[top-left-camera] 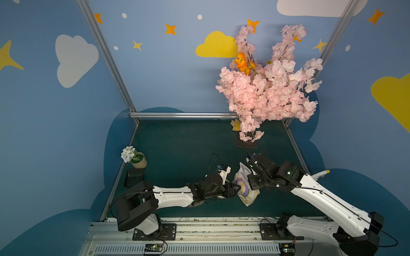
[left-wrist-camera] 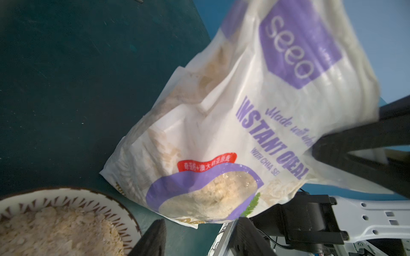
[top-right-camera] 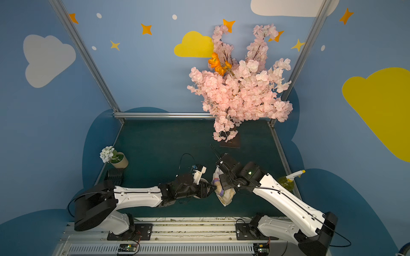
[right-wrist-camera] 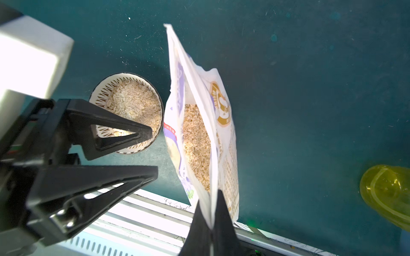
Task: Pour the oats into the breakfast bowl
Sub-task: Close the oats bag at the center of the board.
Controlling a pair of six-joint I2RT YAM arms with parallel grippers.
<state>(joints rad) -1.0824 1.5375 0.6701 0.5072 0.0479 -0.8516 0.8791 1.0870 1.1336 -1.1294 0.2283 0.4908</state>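
Note:
A white and purple bag of oats hangs upright over the green table, its mouth open and flakes showing inside. My right gripper is shut on the bag's top edge. The breakfast bowl, cream with a dark-patterned rim, stands beside the bag and holds a heap of oats. My left gripper is open and empty, hovering over the bowl with its fingertips close to the bag's printed face. In both top views the bag sits between the two wrists, and the bowl is hidden under the left wrist.
A beige pot with white flowers and a black rack stand at the left edge. A pink blossom tree and a yellow glove are at the back. A yellow spray bottle stands right. The metal rail runs along the front.

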